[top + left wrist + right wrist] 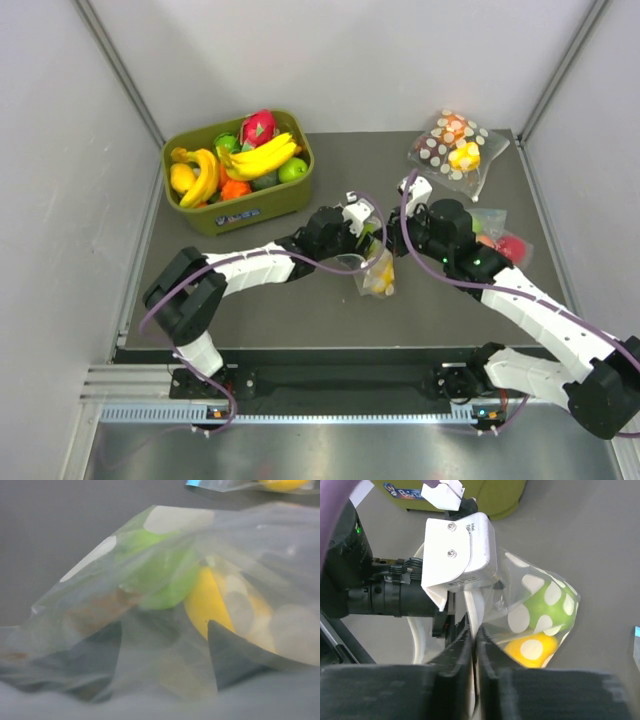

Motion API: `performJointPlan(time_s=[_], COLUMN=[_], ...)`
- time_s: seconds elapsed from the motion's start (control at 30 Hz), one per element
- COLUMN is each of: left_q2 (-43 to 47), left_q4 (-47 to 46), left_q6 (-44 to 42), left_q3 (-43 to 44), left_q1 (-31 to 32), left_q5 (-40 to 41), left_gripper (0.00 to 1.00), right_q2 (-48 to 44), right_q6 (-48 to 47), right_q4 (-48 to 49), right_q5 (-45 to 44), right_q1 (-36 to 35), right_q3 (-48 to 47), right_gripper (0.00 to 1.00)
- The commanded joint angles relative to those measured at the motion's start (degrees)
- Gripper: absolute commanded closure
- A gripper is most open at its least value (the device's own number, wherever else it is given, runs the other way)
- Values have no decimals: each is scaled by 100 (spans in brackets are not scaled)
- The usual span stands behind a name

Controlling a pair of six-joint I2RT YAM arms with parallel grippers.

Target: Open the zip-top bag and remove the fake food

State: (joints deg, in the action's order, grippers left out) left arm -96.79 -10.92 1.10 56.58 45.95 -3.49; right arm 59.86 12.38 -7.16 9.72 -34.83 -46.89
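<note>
Dark grey table (300,310) in a white-walled booth. Item, mid-table between the two arms: dotted bag (377,272), containing a green apple (547,605) and a yellow fruit (532,650). The film is probably light, soft and slippery. The fruit is hard and apt to roll. The bag is best taken by the zip lips, one per side. Right gripper (475,647) clenched on the bag's edge. Left gripper (165,665) fingers apart, film draped over them. Beyond: green bin (240,215) of toy fruit, second dotted bag (455,150), bare walls.
</note>
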Motion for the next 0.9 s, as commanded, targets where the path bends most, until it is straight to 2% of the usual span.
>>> performJointPlan(time_s=[0.0,0.07,0.1,0.2,0.37,0.6,0.87], left_q2=[-76,-138,-155,-156,-164,-349,-727], left_q4=[-745,-780,-798,-921,-982,-1097,-1167], left_q6=[-58,-58,-58,-216,-312,-436,-497], left_q3=[38,38,12,-67,-94,-42,134], left_q1=[-8,1,1,1,1,-8,-8], left_q5=[480,446,428,393,375,-3,-100], left_gripper=[25,25,25,24,23,21,20], right_q2=[-141,-89,-71,70,402,1309,2099], right_q6=[80,89,98,325,783,1178,1267], right_q4=[145,57,48,205,953,1928,2385], right_q5=[5,-539,-845,-1024,-410,249,821], right_q1=[-77,-59,-33,361,1284,1725,1831], right_q3=[-101,-92,-92,31,383,699,594], right_gripper=[89,67,47,34,31,32,32])
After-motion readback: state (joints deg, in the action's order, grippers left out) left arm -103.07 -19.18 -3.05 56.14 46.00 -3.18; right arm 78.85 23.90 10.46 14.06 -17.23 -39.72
